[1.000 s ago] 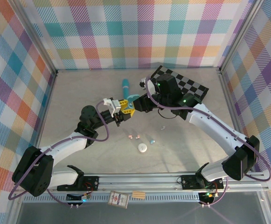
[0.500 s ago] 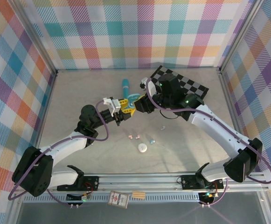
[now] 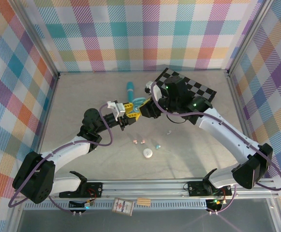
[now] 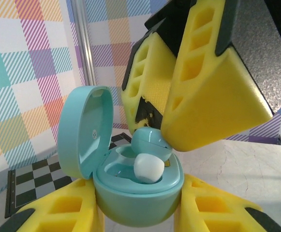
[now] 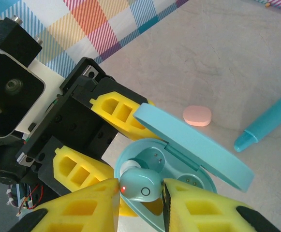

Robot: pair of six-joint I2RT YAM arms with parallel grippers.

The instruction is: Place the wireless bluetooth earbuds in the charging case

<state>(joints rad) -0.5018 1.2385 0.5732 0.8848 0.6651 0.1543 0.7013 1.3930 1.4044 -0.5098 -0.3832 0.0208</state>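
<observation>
Between my right gripper's (image 5: 141,193) narrowed fingers sits a teal earbud (image 5: 142,186), pinched over the open charging case (image 4: 130,198), which the left gripper (image 4: 139,217) clamps from both sides. Over the last second the right arm has only nudged closer, so I judge seating is underway. Left wrist shows the bud's white tip still above a well; right wrist shows the neighbouring well empty.
</observation>
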